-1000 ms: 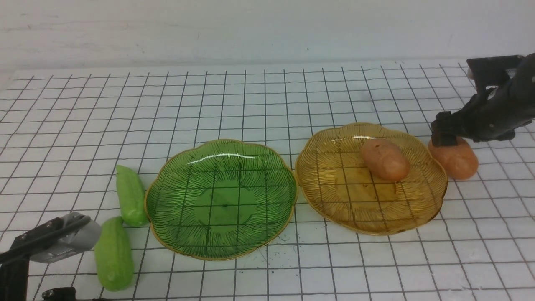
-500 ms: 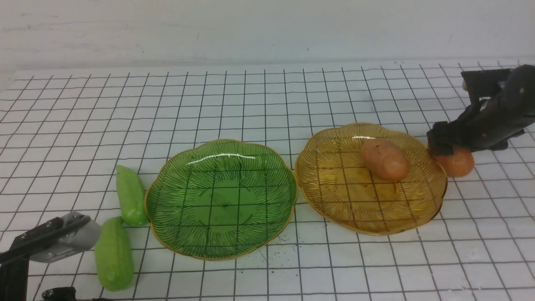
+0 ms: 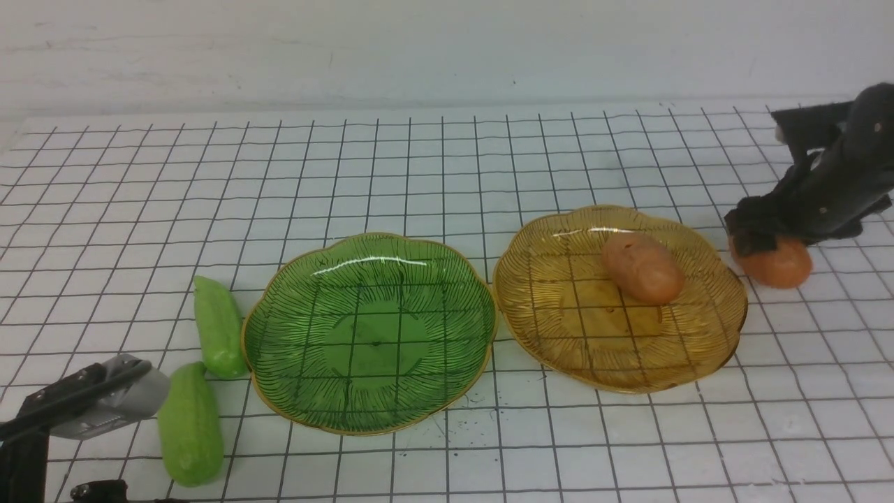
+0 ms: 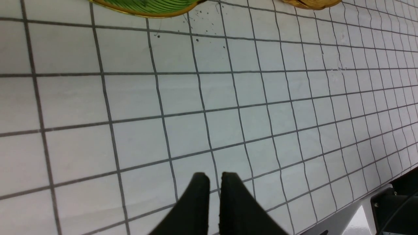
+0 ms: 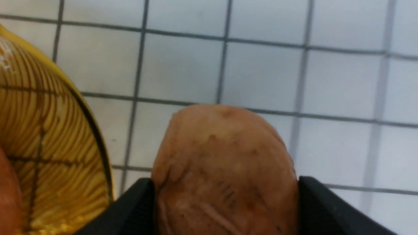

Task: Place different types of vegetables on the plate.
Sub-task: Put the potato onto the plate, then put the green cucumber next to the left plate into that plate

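Gold-edged, ribbed and translucent, the scalloped amber plate (image 3: 580,328) and green plate (image 3: 370,335) sit side by side on the white gridded counter (image 3: 447,175), amber on the right, rims nearly touching. One orange-brown oval potato (image 3: 642,267) lies inside the amber plate, toward its far right. The second potato (image 3: 777,264), with matte, creased skin, sits just outside that plate's right rim, pinched on both sides by the black fingers (image 5: 326,202) of the right pincer (image 3: 754,234). Two smooth light-green cucumbers (image 3: 218,327) (image 3: 190,425) lie on the counter left of the green plate. The left pincer (image 4: 214,178) is pressed together, holding nothing, above bare counter.
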Controlling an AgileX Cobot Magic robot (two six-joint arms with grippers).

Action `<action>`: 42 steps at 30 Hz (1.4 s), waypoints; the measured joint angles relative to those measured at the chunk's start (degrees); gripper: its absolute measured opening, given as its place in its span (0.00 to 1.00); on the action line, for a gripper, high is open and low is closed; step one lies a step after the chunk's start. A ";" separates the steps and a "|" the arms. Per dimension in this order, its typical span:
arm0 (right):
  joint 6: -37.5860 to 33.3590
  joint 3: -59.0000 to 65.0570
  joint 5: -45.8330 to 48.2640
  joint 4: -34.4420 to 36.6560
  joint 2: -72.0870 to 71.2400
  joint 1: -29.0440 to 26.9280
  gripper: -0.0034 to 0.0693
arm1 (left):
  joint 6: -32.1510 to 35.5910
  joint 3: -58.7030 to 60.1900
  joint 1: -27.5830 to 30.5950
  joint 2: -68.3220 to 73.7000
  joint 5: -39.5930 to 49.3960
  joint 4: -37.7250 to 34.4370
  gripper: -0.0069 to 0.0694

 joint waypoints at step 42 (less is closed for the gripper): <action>10.26 -9.12 25.71 4.15 -7.51 17.56 1.00 | -0.40 -0.46 0.00 0.00 0.43 5.82 0.14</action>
